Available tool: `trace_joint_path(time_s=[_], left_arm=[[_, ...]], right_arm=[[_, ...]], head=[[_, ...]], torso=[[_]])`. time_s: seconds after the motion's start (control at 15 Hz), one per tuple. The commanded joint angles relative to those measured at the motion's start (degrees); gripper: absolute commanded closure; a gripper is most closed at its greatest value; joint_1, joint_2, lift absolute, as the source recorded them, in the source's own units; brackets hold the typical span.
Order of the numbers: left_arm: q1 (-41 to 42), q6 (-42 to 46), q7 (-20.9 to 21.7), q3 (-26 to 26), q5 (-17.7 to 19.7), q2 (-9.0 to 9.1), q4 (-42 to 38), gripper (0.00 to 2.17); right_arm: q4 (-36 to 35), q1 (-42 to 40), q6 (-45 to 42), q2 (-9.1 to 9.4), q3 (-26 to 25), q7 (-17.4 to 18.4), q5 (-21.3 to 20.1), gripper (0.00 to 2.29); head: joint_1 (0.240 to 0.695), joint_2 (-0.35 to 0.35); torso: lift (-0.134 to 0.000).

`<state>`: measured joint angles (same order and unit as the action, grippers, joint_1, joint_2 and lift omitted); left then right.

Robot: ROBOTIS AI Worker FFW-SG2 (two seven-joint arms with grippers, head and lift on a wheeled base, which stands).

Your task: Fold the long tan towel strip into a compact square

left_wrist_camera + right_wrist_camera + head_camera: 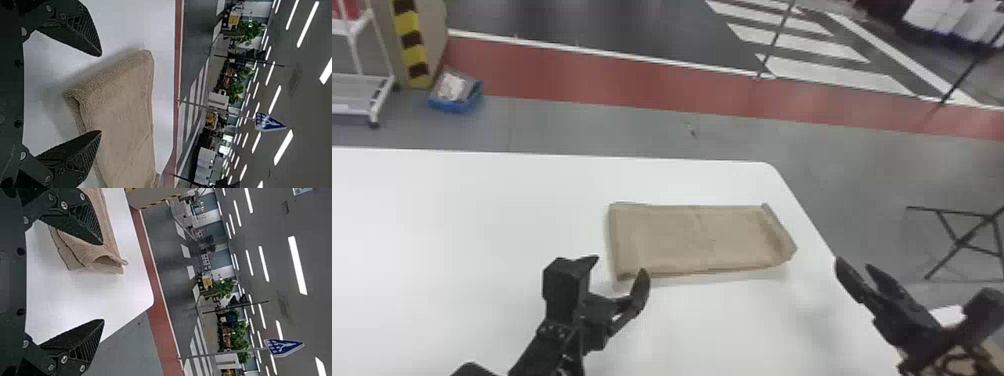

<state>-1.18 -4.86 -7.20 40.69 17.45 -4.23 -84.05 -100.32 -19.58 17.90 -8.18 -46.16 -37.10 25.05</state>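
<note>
The tan towel strip (pixel 699 239) lies flat on the white table (pixel 482 225), its long side running left to right, with layered edges at both ends. My left gripper (pixel 618 270) is open just off the strip's near left corner. To the right of the towel, over the table's right edge, my right gripper (pixel 852 270) is open too. In the left wrist view the towel (pixel 121 105) lies beyond the open left gripper (pixel 101 93). In the right wrist view the towel's loosely folded end (pixel 90 256) shows past the upper finger of the open right gripper (pixel 103 282).
The table's rounded far right corner (pixel 769 167) is close behind the towel. On the floor beyond stand a white cart (pixel 362 95) and a blue box (pixel 454 102) at the left, and a dark folding stand (pixel 964 240) at the right.
</note>
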Motion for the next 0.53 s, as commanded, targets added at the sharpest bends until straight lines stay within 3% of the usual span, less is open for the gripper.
trace_joint_path(time_s=[0.0,0.47], left_arm=[[-0.05,0.15,-0.01,1.23,0.04,0.01,0.38,0.22],[-1.28,1.91,-0.27,2.02,-1.45,0.80,2.93,0.27]], right_arm=[[0.04,-0.02,0.00,0.01,-0.07,0.01,0.00,0.21],[-0.49,-0.72,0.17,0.27,-1.48,-0.52,1.58,0.21]], head=[[0.695,-0.350],[0.695,-0.350]], torso=[[-0.124],[-0.124]])
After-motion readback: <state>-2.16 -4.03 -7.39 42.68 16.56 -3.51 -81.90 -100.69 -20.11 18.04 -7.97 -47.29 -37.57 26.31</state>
